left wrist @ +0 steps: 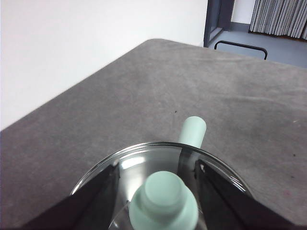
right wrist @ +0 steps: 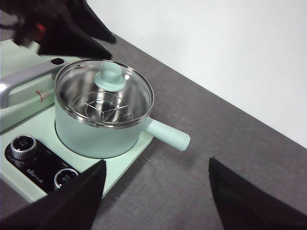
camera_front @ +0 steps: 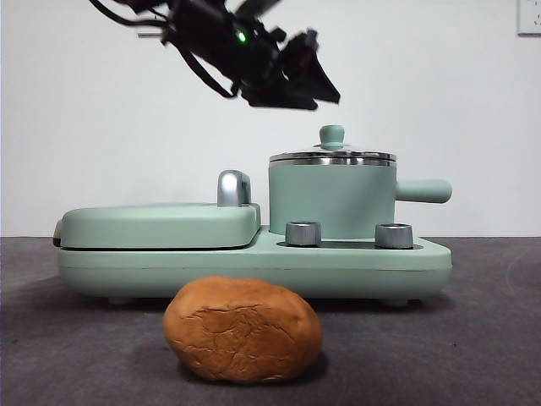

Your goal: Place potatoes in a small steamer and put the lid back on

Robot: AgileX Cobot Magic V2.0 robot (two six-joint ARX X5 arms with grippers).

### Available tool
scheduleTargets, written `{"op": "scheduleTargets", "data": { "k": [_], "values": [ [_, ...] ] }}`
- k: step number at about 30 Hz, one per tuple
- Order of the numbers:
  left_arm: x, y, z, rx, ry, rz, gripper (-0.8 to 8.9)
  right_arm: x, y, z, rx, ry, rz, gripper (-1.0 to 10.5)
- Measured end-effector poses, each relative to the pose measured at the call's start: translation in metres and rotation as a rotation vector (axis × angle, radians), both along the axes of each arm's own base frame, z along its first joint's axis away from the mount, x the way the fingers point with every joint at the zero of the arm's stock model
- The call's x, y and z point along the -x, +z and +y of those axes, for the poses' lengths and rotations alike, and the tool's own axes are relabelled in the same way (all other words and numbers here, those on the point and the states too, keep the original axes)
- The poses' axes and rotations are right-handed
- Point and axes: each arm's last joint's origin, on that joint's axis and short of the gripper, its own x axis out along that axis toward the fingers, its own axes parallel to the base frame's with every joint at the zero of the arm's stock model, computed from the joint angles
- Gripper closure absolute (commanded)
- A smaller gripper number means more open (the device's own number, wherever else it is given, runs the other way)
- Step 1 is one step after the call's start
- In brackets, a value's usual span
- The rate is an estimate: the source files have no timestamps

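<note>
Your front view sits low, near table height, looking level across the table (camera_front: 68, 355) at the white wall, with the potato (camera_front: 243, 330) nearest the lens and the steamer (camera_front: 332, 201) farther back. Your left wrist view looks forward and obliquely down from close above the lid (left wrist: 163, 199), its knob filling the foreground. Your right wrist view stands farther off, looking down obliquely at the steamer (right wrist: 96, 136). All three views share the lid (right wrist: 104, 91) and the steamer's handle (left wrist: 193, 130).
</note>
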Motion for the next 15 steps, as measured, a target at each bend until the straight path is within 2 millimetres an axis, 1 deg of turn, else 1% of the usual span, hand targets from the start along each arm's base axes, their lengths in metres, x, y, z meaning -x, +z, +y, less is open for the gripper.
{"op": "scheduleTargets", "data": {
  "k": [3, 10, 15],
  "values": [
    [-0.005, -0.008, -0.005, -0.007, -0.002, 0.012, 5.63, 0.0, 0.0, 0.0, 0.0, 0.0, 0.0, 6.1],
    [-0.011, -0.025, -0.009, -0.025, -0.004, 0.04, 5.63, 0.0, 0.0, 0.0, 0.0, 0.0, 0.0, 6.1],
    [-0.013, -0.03, -0.011, -0.025, -0.005, 0.04, 5.64, 0.0, 0.0, 0.0, 0.0, 0.0, 0.0, 6.1]
  ]
}}
